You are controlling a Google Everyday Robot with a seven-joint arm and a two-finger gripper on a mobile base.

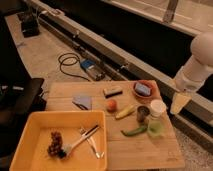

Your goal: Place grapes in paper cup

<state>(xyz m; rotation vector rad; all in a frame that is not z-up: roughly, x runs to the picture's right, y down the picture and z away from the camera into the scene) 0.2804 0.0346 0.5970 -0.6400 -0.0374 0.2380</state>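
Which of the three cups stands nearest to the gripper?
The white paper cup: it stands closest to the gripper, which hangs beyond the table edge; the dark metal cup and pale green cup are farther.
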